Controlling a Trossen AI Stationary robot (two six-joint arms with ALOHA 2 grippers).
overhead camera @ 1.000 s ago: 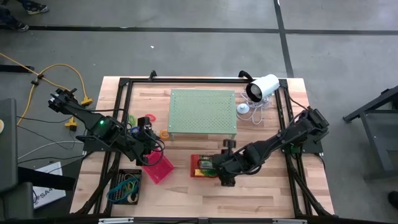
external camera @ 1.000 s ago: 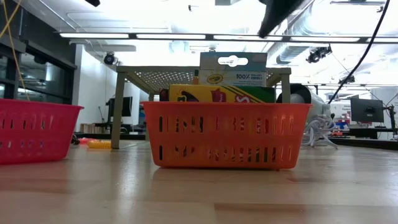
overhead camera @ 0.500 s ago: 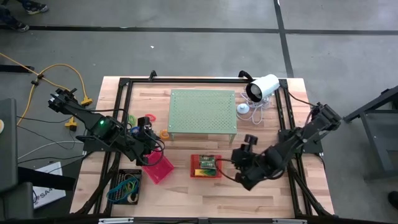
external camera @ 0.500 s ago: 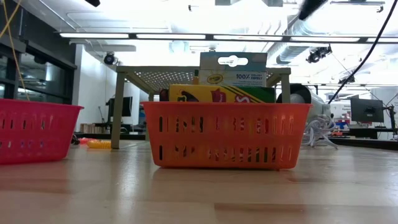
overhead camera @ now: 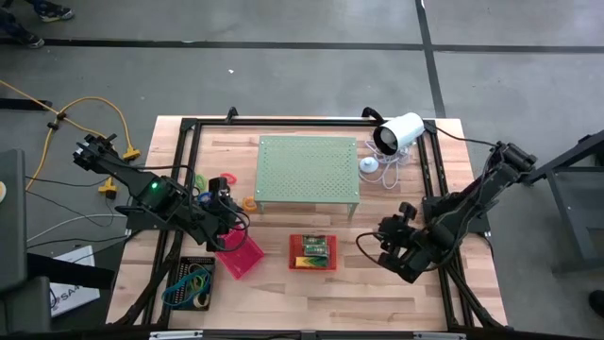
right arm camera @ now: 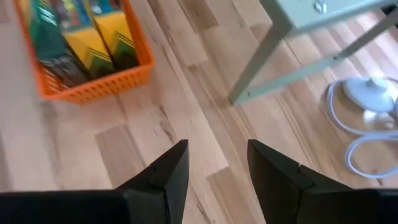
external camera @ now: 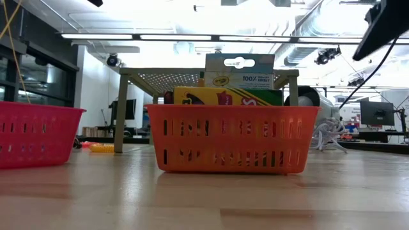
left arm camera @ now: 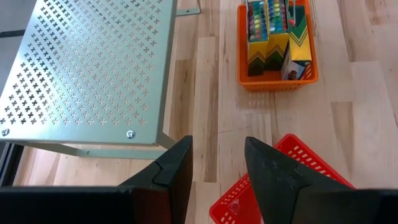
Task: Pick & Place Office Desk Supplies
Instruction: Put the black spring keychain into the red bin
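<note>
- High view showed three square trays along the table's near half: one black tray [overhead camera: 192,281] at about seven o'clock holding a tangle of green and blue rubber-band loops [overhead camera: 193,279], one pink tray [overhead camera: 242,255] just beyond it toward the centre, and one orange tray [overhead camera: 312,252] near six o'clock.
- Orange tray carried crayon packs [left arm camera: 268,31]; from the left wrist view three or so stood side by side, the exact count unclear.
- Two arms were in view. The right gripper [overhead camera: 387,244] hung at four o'clock, well apart from the orange tray, its two fingers [right arm camera: 166,174] spread with only bare wood between them.
- Left gripper [overhead camera: 226,227] sat at nine o'clock above the pink tray's far edge, fingers [left arm camera: 176,168] apart and empty.
- Beyond it lay one pink ring [overhead camera: 229,178] and one small orange ring [overhead camera: 249,202].
- One pale green perforated stand [overhead camera: 308,170] stood toward twelve o'clock.
- One white lamp [overhead camera: 400,132] with its coiled cable sat at two o'clock.
</note>
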